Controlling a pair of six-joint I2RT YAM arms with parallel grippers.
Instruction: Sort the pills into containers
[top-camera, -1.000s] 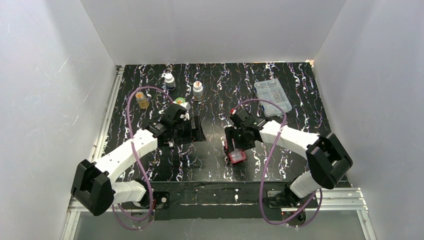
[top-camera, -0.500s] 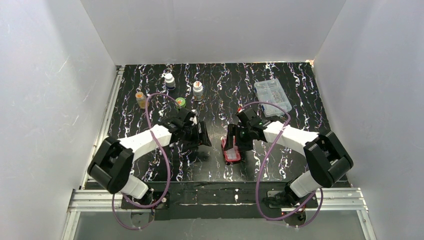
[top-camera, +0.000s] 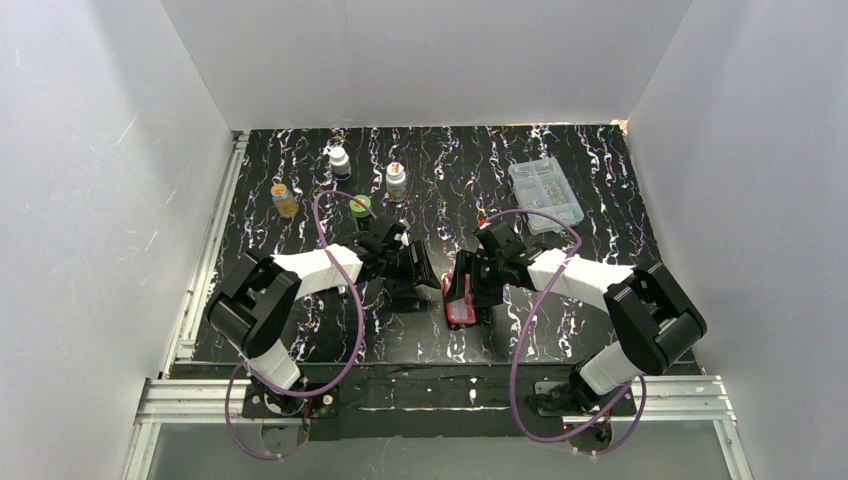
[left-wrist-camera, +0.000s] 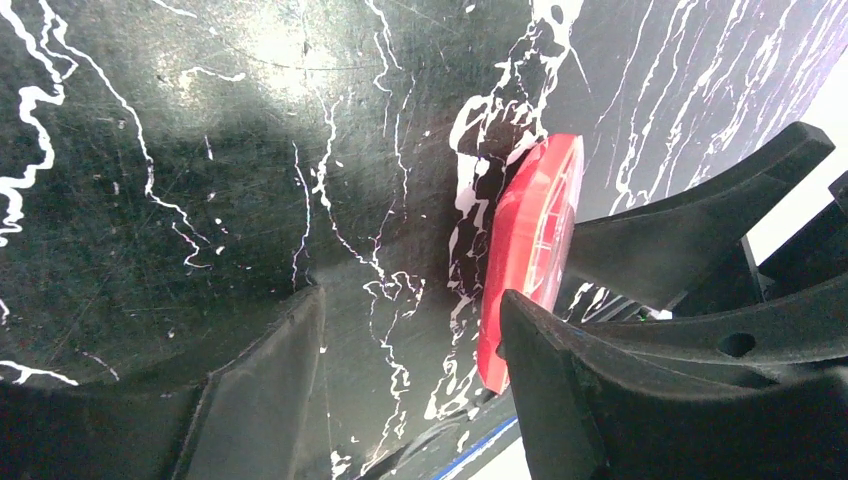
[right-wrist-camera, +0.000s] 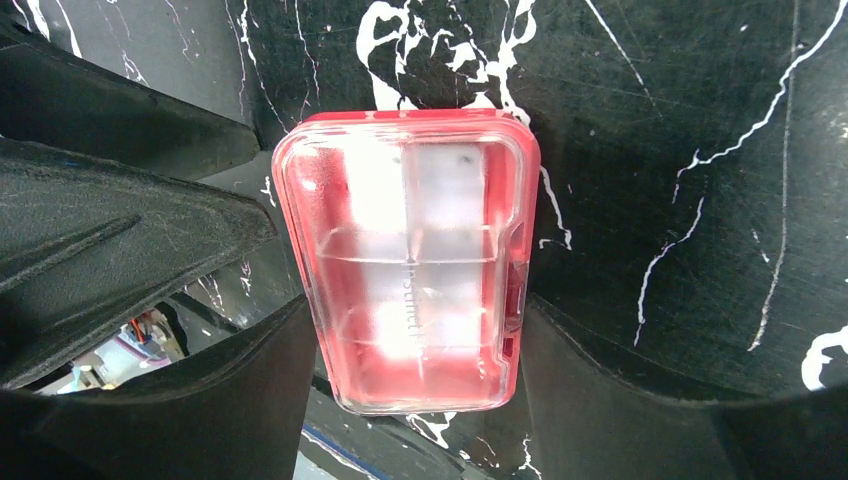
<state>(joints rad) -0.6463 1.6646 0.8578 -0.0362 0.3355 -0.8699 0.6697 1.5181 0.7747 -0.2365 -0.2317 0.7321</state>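
**Overhead and wrist views.** The red case (right-wrist-camera: 410, 260) sat near the middle of the black, white-veined table (top-camera: 450, 170), toward its near edge and between the two arms.

**Right arm.** The right gripper (right-wrist-camera: 415, 330) had its jaws drawn in on the case. One finger pressed each long side at the end nearer the wrist, so the case was clamped across its width. Through the clear lid the whitish compartments (right-wrist-camera: 450, 200) showed as a grid, split by one lengthwise wall and by crosswise walls. What lay inside them could not be told.

**Left arm.** From the left wrist the case appeared nearly edge-on, as a thin red rim seemingly tipped up on one long edge. One of the right gripper's fingers (left-wrist-camera: 690, 225) stood behind it. The left gripper (left-wrist-camera: 410, 340) had its jaws wide apart and held nothing, with bare table between them. It stood just left of the case. Its nearer finger crossed the lower end of the red rim in that view, and contact could not be told from a gap.

**Far left of the table.** Four items stood upright, well apart from the case:
- a white-capped bottle (top-camera: 339, 162)
- a second bottle (top-camera: 396, 180) to its right
- an amber bottle (top-camera: 284, 200)
- a green-lidded jar (top-camera: 360, 206)

**Far right of the table.** A clear box (top-camera: 545, 193) of small pale items lay flat.
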